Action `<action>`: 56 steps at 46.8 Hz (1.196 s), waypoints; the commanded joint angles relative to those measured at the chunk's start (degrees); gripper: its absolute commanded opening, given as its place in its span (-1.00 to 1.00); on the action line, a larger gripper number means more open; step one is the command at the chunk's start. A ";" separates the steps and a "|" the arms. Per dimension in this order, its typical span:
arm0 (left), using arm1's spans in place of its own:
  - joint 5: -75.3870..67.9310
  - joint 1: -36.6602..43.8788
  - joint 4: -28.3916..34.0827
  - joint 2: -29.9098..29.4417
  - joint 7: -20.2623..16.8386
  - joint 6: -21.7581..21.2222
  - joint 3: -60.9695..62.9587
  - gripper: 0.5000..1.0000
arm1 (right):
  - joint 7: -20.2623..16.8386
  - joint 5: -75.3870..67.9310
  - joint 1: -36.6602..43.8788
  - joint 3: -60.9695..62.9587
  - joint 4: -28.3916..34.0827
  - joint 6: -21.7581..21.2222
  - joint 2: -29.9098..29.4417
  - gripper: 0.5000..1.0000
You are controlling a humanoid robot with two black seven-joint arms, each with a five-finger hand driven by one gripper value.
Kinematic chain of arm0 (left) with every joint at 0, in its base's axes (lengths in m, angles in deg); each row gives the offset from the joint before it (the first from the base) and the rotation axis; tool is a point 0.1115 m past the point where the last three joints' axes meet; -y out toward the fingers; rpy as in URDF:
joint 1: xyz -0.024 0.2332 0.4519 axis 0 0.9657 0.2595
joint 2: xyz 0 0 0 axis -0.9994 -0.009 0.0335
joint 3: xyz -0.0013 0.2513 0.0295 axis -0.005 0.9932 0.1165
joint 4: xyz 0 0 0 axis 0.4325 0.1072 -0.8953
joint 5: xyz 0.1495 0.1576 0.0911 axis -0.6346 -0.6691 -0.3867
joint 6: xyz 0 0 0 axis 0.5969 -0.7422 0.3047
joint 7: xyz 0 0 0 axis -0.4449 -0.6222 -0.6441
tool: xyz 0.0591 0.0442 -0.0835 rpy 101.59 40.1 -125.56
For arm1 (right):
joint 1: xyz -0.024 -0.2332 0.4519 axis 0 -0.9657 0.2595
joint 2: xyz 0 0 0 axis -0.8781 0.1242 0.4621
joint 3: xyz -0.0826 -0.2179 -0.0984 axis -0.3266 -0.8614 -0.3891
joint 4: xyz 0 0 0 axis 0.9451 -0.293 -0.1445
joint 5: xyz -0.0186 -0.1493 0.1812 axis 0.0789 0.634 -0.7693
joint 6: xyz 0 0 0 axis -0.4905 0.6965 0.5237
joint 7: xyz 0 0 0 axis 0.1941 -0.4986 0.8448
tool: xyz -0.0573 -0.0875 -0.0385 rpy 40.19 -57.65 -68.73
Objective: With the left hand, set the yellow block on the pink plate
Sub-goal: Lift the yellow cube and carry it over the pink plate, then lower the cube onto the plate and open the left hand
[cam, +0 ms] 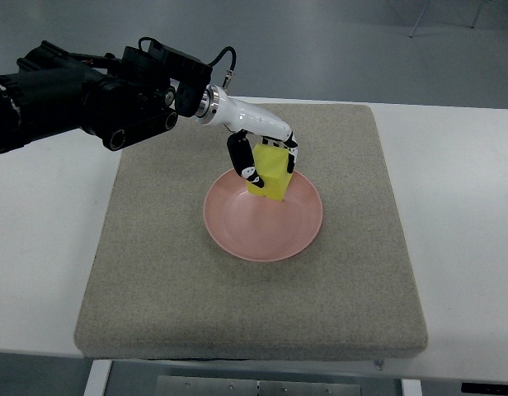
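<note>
Reaching in from the left, the left robot hand (266, 161) grips the yellow block (270, 172) between its fingers, holding it at the pink plate's (262, 227) far rim, seemingly poised for release onto it.

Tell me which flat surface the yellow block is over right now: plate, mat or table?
The pink plate: the left robot hand holds the yellow block over its far rim, not over bare grey mat or white table.
</note>
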 commanded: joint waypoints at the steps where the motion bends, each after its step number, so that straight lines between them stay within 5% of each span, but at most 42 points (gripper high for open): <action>1: -0.29 0.08 -0.85 1.04 0.01 0.19 0.00 -1.00 | 0.00 0.00 0.02 0.00 0.00 0.03 0.00 0.69; 21: -2.58 0.44 -4.37 1.39 0.01 0.19 0.09 -1.00 | 0.00 0.00 -0.06 0.00 0.00 0.03 0.00 0.69; 28: -2.40 0.35 -4.37 1.04 -0.08 0.19 0.09 0.02 | 0.00 0.00 0.02 0.00 0.00 0.03 0.00 0.69; 31: -2.40 0.35 -4.37 1.04 -0.08 0.19 0.00 0.11 | 0.00 0.00 0.02 0.09 0.00 0.03 0.00 0.69; 34: -2.23 0.35 -4.37 0.96 -0.08 0.10 0.00 0.41 | 0.00 0.00 0.02 0.00 0.00 0.03 0.00 0.69; 42: -1.44 0.26 -4.55 0.69 -0.08 0.28 -0.09 0.74 | 0.00 0.00 0.02 0.00 0.00 0.03 0.00 0.69; 56: -1.35 -0.09 -4.63 0.34 -0.08 0.37 -0.26 0.75 | 0.00 0.00 -0.06 0.00 0.00 0.03 0.00 0.69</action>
